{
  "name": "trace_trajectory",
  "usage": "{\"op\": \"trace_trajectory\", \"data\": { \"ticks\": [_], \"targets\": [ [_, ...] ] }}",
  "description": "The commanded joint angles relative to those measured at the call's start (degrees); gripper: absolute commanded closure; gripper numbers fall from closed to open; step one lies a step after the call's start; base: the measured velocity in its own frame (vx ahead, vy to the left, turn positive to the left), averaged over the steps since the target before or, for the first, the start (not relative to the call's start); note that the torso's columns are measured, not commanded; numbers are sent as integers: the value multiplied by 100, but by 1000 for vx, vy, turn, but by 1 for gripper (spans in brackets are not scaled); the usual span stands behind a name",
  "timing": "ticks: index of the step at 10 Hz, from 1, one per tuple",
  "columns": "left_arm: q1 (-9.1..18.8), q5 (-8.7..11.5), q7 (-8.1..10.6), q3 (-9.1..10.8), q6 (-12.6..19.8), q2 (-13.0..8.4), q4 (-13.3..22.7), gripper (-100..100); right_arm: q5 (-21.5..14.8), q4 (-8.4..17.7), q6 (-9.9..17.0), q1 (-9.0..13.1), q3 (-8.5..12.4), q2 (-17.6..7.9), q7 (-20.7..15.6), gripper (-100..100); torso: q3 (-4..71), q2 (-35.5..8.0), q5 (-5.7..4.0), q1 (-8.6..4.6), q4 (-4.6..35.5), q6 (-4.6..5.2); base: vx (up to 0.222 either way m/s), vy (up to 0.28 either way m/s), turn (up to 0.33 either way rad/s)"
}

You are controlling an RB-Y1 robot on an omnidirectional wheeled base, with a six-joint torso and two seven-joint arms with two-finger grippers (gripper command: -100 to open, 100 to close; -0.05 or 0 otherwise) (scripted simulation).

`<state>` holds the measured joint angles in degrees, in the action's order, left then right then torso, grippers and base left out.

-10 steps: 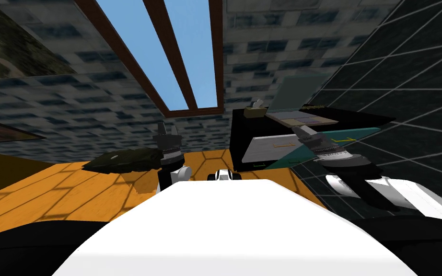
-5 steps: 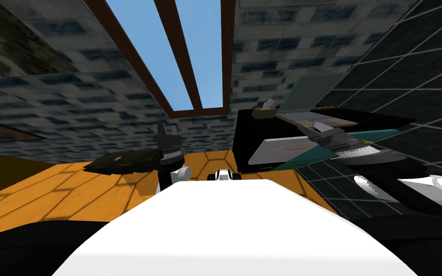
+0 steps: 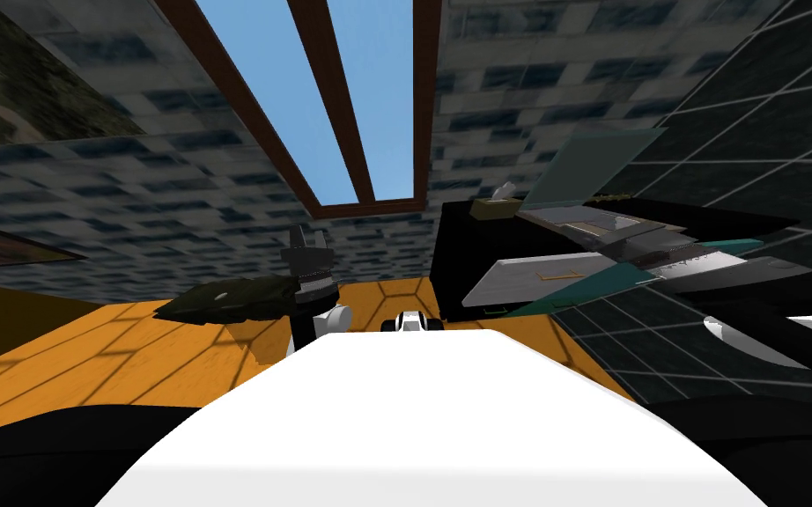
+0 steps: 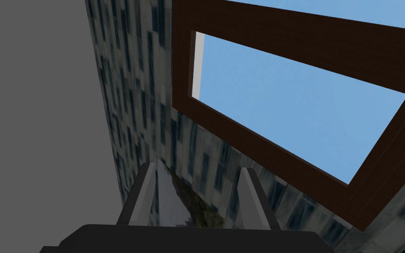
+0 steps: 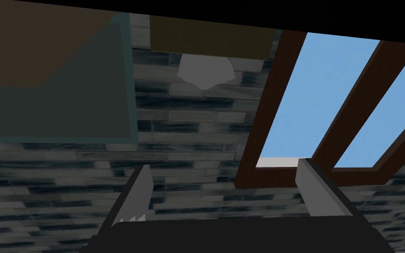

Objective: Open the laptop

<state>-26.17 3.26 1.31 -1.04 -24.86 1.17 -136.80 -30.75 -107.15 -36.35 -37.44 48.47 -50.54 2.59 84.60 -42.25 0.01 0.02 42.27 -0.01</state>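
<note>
Resting on top of the black desk [image 3: 457,264], the laptop [image 3: 596,165] has its dull teal lid raised at a slant above a grey base that lies flat on the desk. A tan tissue box [image 3: 495,208], with a white tissue poking from it, stands on the same top just beside the laptop, at the desk's end nearer the brown-framed window [image 3: 369,106]. A flat grey panel [image 3: 527,273] with a teal edge juts from the desk's front below the laptop.

The right arm [image 3: 739,273] lies low across the desk top, reaching in toward the laptop's base. The right gripper [image 5: 226,169] holds its two fingers wide apart, gripping nothing, with the lid and the tissue box ahead of them.

The left gripper [image 3: 307,234] stands upright, well apart from the desk and off its window end. Its fingers are parted and hold nothing. A dark mottled object [image 3: 228,299] lies beside it, above the orange plank floor [image 3: 131,352].
</note>
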Motion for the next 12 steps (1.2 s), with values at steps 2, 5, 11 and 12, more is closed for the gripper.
{"op": "trace_trajectory", "data": {
  "ticks": [2,5,11,12],
  "targets": [
    [0,0,0,0,0,0,0,0,-347,378,41,-3,250,-583,-53,-100,-5,-8,-5,-14,3,1,59,27,-2],
    [0,0,0,1,0,-1,0,0,-501,554,59,0,351,-908,-81,-100,-1,1,-3,-7,1,1,66,9,-4],
    [0,0,0,1,0,-1,0,0,-1083,1222,146,38,673,-1885,-210,-100,-6,-9,-2,-4,3,1,71,-5,-6],
    [0,0,0,1,0,-1,0,0,-1083,1222,146,38,673,-1964,-210,-100,-6,-8,-2,-5,3,1,46,-14,-3]
  ]
}}
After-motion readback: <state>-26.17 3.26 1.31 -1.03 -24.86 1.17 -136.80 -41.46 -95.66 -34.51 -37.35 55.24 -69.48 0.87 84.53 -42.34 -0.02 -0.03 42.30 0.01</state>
